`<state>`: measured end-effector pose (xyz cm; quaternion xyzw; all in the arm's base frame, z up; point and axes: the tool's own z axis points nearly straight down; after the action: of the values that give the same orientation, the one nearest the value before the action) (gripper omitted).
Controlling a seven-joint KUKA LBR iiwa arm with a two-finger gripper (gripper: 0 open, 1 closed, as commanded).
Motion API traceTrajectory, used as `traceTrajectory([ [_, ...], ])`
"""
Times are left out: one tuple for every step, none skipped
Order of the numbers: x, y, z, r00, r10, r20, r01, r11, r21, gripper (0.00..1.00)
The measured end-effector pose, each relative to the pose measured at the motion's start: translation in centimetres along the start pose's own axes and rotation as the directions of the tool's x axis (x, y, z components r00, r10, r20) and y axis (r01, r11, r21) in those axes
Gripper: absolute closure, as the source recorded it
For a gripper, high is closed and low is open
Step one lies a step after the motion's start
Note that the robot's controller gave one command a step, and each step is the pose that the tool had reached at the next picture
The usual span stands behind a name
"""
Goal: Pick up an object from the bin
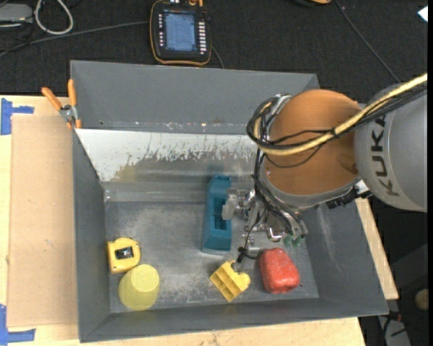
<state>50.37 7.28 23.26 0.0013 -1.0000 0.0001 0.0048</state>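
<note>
Here, fingers [247,251] low among blue box [218,222], yellow brick [229,282], red lump [278,271], all crowding close, open or closed unclear

Five things are carried on the scuffed floor of the grey metal bin [166,222]; a long blue block [218,222] is laid near the middle; a yellow tape measure [123,255] and a yellow cup [138,287] are set just beside each other at the lower left; a yellow toy piece [229,281] and a red lump [278,271] are laid near each other at the lower right.
</note>
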Motion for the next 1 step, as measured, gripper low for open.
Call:
traceTrajectory([
  [-0.15,-0.07,-0.34,1.000,0.004,0.007,-0.004,1.000,-0.001,0.00],
])
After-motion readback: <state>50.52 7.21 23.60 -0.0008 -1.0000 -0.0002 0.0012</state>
